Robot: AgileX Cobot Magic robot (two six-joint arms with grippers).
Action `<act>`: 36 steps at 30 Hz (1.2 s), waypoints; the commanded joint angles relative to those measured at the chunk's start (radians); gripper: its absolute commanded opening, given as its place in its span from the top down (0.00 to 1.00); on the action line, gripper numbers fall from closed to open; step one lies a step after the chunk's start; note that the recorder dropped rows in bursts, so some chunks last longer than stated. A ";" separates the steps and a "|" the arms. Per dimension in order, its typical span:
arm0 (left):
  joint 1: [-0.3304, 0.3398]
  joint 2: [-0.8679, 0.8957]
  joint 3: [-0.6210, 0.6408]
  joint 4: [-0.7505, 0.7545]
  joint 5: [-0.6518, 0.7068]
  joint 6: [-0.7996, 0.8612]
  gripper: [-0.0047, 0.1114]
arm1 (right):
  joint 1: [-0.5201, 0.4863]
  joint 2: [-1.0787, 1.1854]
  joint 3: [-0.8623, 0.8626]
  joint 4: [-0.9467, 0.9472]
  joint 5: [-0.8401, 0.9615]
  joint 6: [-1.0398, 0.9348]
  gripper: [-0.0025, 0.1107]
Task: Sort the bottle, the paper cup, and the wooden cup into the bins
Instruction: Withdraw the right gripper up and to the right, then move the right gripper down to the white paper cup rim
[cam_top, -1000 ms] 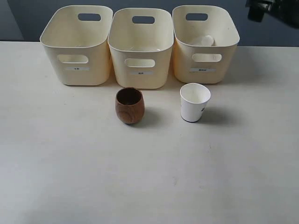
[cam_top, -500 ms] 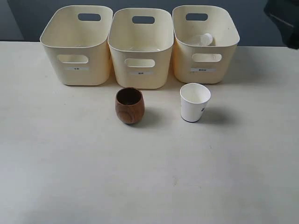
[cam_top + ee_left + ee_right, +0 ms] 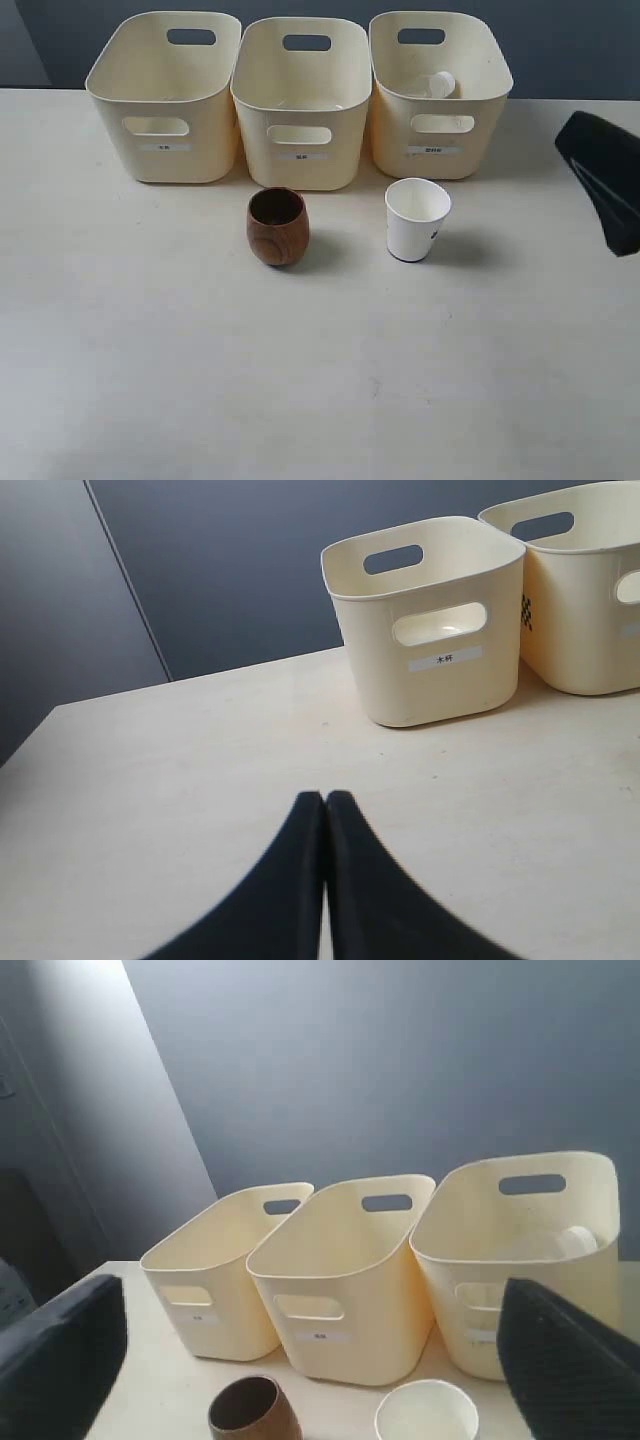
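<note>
The wooden cup (image 3: 278, 226) stands upright in front of the middle bin (image 3: 300, 110). To its right, the paper cup (image 3: 417, 219) stands upright before the right bin (image 3: 440, 130). The bottle (image 3: 440, 84) lies inside that right bin, its white cap showing. The left bin (image 3: 163, 100) looks empty. My right gripper (image 3: 603, 180) hovers at the right edge, open and holding nothing. From its wrist the wooden cup (image 3: 253, 1412), paper cup (image 3: 427, 1415) and bottle (image 3: 575, 1242) show between its wide-spread fingers (image 3: 565, 1360). My left gripper (image 3: 325, 800) is shut and empty over bare table.
The three bins stand side by side along the back of the pale table (image 3: 300, 380), against a dark wall. The left wrist view shows the left bin (image 3: 430, 620) and part of the middle one (image 3: 590, 590).
My right arm has come down from the top right corner, away from the right bin, to the right edge at table level. The bottle's cap has shifted slightly inside the bin. The cups have not moved.
</note>
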 commanded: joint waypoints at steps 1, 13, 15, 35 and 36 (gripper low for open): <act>-0.003 -0.005 0.001 0.000 -0.005 -0.002 0.96 | -0.002 -0.006 0.034 0.011 -0.022 -0.002 0.14; -0.003 -0.005 0.001 0.000 -0.005 -0.002 0.96 | -0.002 -0.002 0.034 0.031 -0.021 0.045 0.14; -0.003 -0.005 0.001 0.000 -0.005 -0.002 0.96 | -0.002 -0.002 0.034 0.031 -0.024 0.050 0.14; -0.003 -0.005 0.001 0.000 -0.005 -0.002 0.96 | -0.002 0.443 0.033 0.002 -0.573 -0.043 0.14; -0.003 -0.005 0.001 0.000 -0.005 -0.002 0.96 | -0.002 0.464 0.033 0.004 -0.604 -0.078 0.14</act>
